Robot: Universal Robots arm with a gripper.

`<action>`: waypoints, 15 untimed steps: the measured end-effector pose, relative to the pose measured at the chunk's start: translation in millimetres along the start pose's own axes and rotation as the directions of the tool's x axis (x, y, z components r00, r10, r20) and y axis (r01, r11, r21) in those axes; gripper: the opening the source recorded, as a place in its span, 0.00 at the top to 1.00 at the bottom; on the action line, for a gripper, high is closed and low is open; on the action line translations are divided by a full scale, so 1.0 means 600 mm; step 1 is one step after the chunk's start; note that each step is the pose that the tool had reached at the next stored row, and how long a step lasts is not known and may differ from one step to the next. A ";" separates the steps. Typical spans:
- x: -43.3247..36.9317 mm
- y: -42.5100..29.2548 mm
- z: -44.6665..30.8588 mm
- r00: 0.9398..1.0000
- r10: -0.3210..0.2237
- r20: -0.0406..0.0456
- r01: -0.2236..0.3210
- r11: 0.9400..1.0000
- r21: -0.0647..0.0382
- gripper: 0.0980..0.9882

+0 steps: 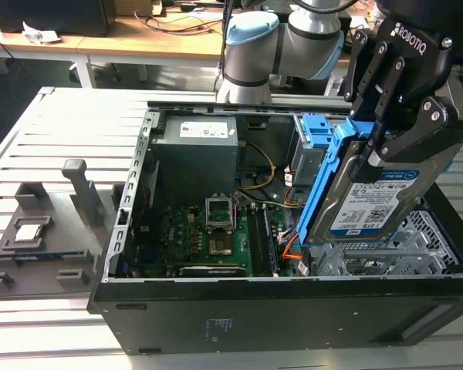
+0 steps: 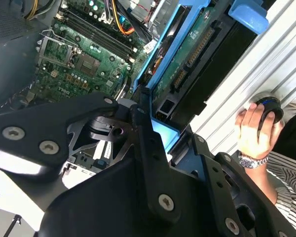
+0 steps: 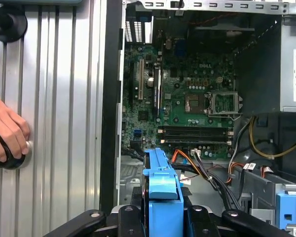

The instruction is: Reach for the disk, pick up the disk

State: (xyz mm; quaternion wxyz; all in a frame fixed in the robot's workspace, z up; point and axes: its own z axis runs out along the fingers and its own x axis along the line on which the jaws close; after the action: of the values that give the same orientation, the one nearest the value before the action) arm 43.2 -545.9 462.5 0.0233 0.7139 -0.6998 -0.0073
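The disk (image 1: 374,202) is a silver hard drive with a white-and-blue label and a blue side bracket (image 1: 324,193). It hangs tilted above the drive bay end of the open computer case (image 1: 278,312), on the exterior view's right. My gripper (image 1: 390,150) is shut on its upper edge, with a black finger (image 1: 368,142) on each face. In the second wrist view the disk's green circuit-board side (image 2: 187,54) runs away from my gripper (image 2: 160,136). In the first wrist view the blue bracket (image 3: 160,185) stands between the fingers of my gripper (image 3: 162,217).
Inside the case lie the motherboard (image 1: 216,231), a grey power supply (image 1: 197,154), cables and a blue-latched drive cage (image 1: 316,127). A grey fixture with a square chip (image 1: 27,231) sits on the ribbed table at the exterior view's left. A person's hand (image 3: 7,131) rests on a black knob beside the case.
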 end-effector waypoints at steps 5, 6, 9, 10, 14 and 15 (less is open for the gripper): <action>0.000 -0.018 0.000 1.000 0.000 -0.001 0.000 1.000 0.000 0.70; 0.000 -0.021 0.000 1.000 0.000 -0.001 0.000 1.000 0.000 0.70; 0.001 -0.034 0.000 1.000 0.000 -0.002 0.000 1.000 -0.001 0.70; 0.001 -0.037 0.000 1.000 0.000 -0.002 0.000 1.000 -0.001 0.70; 0.001 -0.050 0.000 1.000 0.000 -0.002 0.000 1.000 -0.001 0.70; 0.001 -0.055 0.000 1.000 0.000 -0.002 0.000 1.000 -0.001 0.70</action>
State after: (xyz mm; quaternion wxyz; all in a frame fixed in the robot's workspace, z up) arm 75.9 -545.9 461.2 0.0247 0.7139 -0.6998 -0.0069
